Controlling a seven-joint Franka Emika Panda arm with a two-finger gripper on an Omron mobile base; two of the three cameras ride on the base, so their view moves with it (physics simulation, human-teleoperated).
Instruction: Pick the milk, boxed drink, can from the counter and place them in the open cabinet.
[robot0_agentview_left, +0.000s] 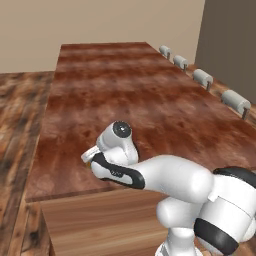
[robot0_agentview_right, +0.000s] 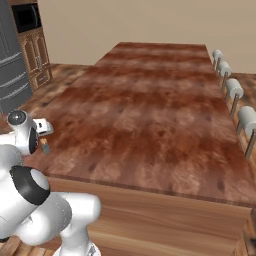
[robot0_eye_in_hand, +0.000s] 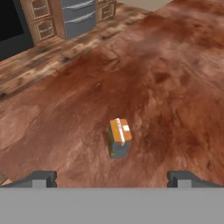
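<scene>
gripper (robot0_eye_in_hand: 112, 179) jaws spread wide, empty, hovering above counter (robot0_eye_in_hand: 175, 87) | boxed drink (robot0_eye_in_hand: 119, 138) upright on counter, between and ahead of fingertips (robot0_eye_in_hand: 41, 178) | risk: off-centre descent likely tips small box, or finger clips its orange top, causing knock-over

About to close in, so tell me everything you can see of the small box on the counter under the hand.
The boxed drink is a small rectangular carton with an orange top bearing a white strip and darker grey-green sides. It stands upright and alone on the reddish-brown wood-grain counter, nothing else touching it. The gripper hangs above it, jaws wide open to either side.
</scene>
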